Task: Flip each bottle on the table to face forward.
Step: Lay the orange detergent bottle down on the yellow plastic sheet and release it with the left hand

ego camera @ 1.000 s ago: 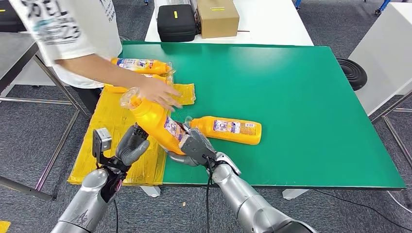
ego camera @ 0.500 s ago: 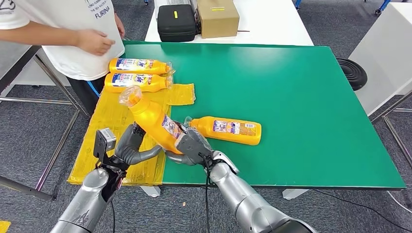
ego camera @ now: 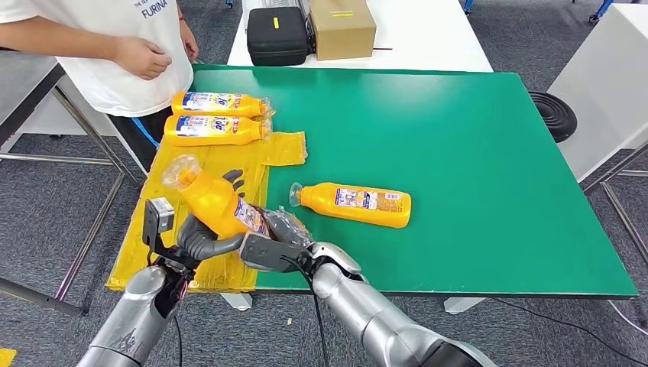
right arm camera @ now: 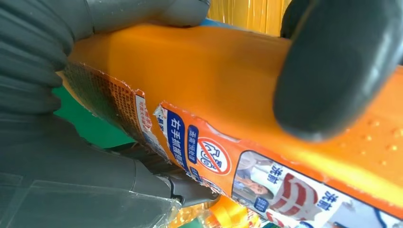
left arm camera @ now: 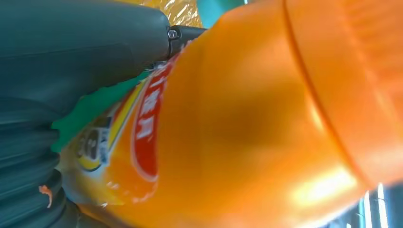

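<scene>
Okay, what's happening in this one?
The robot has one orange bottle lifted off the table, tilted, with both its left hand and right hand gripping it. A second bottle lies on the green table; two more lie on the yellow sheet near a standing person.

Close behind the right hand (right arm camera: 71, 118), grey ribbed cover and thick thumb wrapped against an orange bottle (right arm camera: 199, 85) running slantwise across the view. Pressed onto the bottle's orange side from the far edge, a dark rounded fingertip (right arm camera: 332, 71), most likely of the other hand, though impossible to tell for certain. Along the bottle's lower face, a torn, peeling label (right arm camera: 199, 152) with blue and white print, a red crossed-out circle and small pictures; behind, a strip of yellow sheet (right arm camera: 247, 14) and a patch of green table (right arm camera: 90, 128).
</scene>
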You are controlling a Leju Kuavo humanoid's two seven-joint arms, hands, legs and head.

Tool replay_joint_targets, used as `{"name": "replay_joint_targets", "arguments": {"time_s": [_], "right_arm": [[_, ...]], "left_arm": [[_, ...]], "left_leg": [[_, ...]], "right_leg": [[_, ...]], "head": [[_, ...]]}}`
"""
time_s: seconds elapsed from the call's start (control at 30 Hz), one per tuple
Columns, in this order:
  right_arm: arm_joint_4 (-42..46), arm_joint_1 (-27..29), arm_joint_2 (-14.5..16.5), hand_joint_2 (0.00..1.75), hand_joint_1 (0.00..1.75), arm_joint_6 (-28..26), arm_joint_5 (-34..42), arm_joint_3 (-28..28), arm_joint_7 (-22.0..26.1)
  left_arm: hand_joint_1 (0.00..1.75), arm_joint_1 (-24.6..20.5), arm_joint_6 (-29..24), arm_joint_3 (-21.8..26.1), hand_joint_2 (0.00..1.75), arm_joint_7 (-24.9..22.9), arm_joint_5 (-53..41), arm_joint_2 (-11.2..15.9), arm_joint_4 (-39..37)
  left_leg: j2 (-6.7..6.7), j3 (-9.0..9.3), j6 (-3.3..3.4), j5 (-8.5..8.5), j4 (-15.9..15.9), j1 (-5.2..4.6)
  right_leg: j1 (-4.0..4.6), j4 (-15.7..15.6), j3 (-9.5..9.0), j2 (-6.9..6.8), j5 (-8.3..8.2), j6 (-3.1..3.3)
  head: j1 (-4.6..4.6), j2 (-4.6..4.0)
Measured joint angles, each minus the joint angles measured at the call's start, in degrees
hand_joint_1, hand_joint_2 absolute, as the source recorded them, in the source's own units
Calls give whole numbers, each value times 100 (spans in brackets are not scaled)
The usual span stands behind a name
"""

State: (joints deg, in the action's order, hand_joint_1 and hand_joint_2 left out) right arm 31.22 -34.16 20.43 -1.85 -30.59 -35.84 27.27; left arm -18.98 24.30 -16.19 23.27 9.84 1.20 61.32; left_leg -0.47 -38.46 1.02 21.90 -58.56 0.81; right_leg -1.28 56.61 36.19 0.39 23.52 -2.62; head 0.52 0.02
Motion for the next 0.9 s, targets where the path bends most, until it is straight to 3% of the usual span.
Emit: {"name": "replay_joint_targets", "arguments": {"time_s": [0.23,0.63,0.9], "right_arm": [[-40,-45,-19,175,175,-27,86,-333,-45],[-119,-91,-19,175,175,-45,87,-376,-15],[-176,-91,-19,175,175,-80,-85,-351,84]], "left_arm": [[0,54,243,62,175,-93,387,0,-69],[0,76,446,102,175,-121,588,0,-71],[0,99,991,115,175,50,932,0,-78]], "left_leg": [[0,0,0,0,0,0],[0,0,0,0,0,0],[1,0,0,0,0,0]], "right_leg": [[0,0,1,0,0,0],[0,0,1,0,0,0],[0,0,3,0,0,0]], "head": [[1,0],[1,0],[2,0]]}}
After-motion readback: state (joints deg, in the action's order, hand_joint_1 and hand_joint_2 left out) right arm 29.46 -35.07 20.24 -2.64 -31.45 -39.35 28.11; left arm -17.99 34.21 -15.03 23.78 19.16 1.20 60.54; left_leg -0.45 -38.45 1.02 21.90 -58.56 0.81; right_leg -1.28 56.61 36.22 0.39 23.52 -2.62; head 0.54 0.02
